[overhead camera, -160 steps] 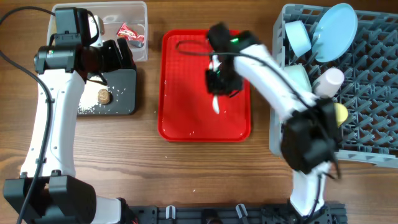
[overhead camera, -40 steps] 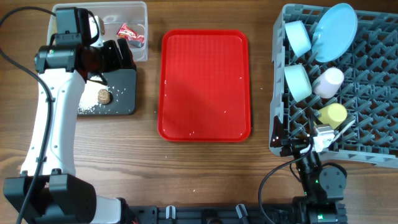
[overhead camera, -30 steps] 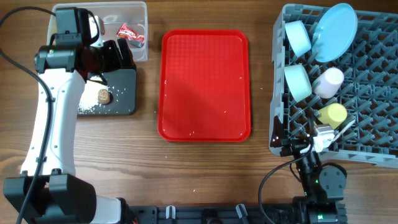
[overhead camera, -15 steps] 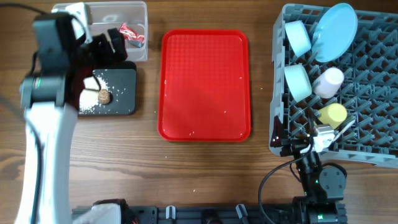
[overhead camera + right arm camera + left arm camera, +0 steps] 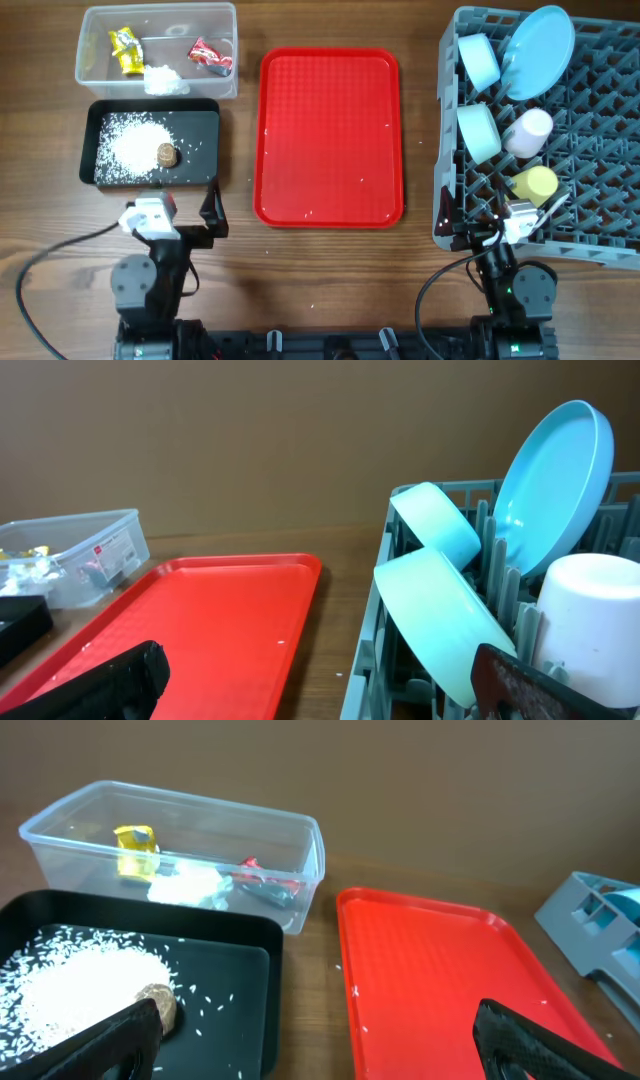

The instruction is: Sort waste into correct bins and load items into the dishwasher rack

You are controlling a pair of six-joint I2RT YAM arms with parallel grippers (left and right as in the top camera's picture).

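At the near edge of the table both arms are folded. The left gripper (image 5: pixel 318 1020) has just drawn back from above the bins, and its fingers are spread wide and hold nothing. The right gripper (image 5: pixel 318 658) rests beside the near left corner of the large grey lattice dishwasher rack (image 5: pixel 600 150), also released and empty.

The flat red serving tray (image 5: pixel 330 135) in the middle is now bare except for a few loose white grains. The white plastic spoon (image 5: pixel 548 206) that lay on it seems to lie now in the near part of the rack.

On the left, the shallow black tray (image 5: pixel 205 175) holds the heap of white rice (image 5: pixel 130 145) and the small round brown piece (image 5: pixel 167 154). Behind it, the clear plastic tub (image 5: pixel 232 80) holds the yellow wrapper (image 5: pixel 123 50), the white tissue (image 5: pixel 165 78) and the red wrapper (image 5: pixel 208 52).

In the rack, going farther, stand the yellow cup (image 5: pixel 535 183), the white cup (image 5: pixel 530 130), two light-blue bowls (image 5: pixel 478 132) and the round light-blue plate (image 5: pixel 540 40).

I judge the task is practically finished.
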